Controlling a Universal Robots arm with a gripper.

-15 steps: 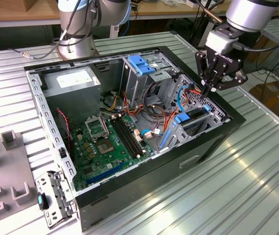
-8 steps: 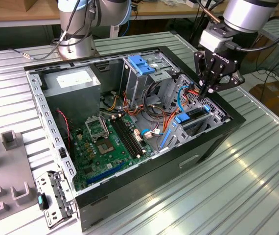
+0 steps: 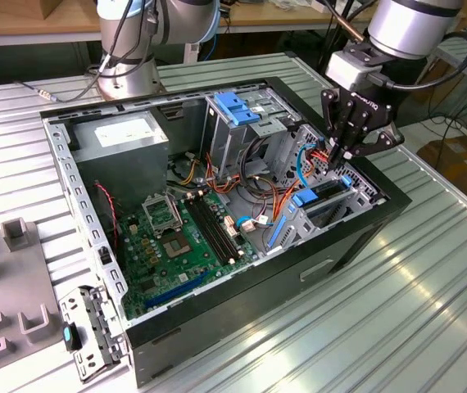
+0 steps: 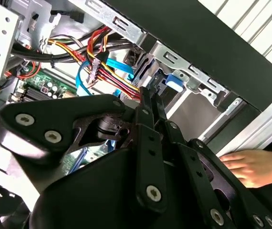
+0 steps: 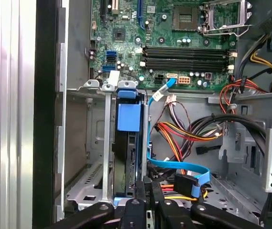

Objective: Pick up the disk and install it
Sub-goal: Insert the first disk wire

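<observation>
The disk [image 3: 322, 195] stands on edge in the metal bay at the front of the open computer case [image 3: 217, 327], on the exterior view's right. Its blue rail tab [image 5: 129, 117] and dark body [image 5: 126, 157] sit between the bay's metal guides in the first wrist view. My gripper [image 3: 342, 164] hangs straight above the disk's end nearest the case wall. The fingers [image 4: 148, 93] are nearly closed, most likely on something thin between them, and their tips reach the disk's blue end [image 4: 173, 81]. In the first wrist view the gripper [image 5: 148, 183] is beside the disk's edge.
Red, yellow and blue cables [image 5: 183, 138] crowd the space beside the bay. The green motherboard [image 3: 180, 237] lies on the case floor, a drive cage with a blue latch [image 3: 238, 106] stands behind. A person's hand [image 4: 250, 164] rests on the table outside the case. Grey fixtures [image 3: 12, 237] stand at the left.
</observation>
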